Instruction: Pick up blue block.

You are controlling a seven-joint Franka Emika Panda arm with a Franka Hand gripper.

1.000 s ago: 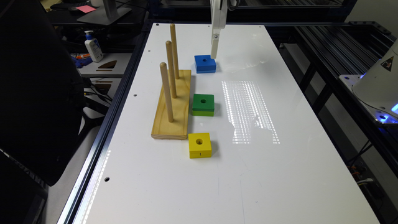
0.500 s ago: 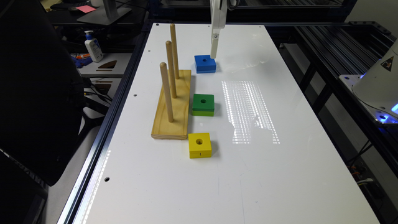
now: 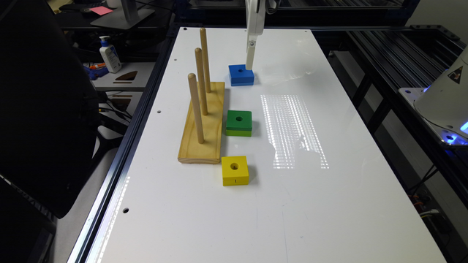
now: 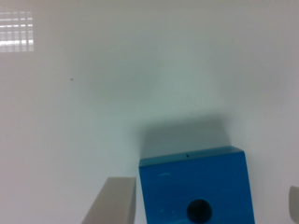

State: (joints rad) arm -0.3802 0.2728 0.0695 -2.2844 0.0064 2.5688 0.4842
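Gripper lowered over the blue block, fingers spread wide, one on each side of it with a visible gap, not gripping. Block flat on the white table, round hole up. Further from the fingers: green block, yellow block, wooden peg stand.
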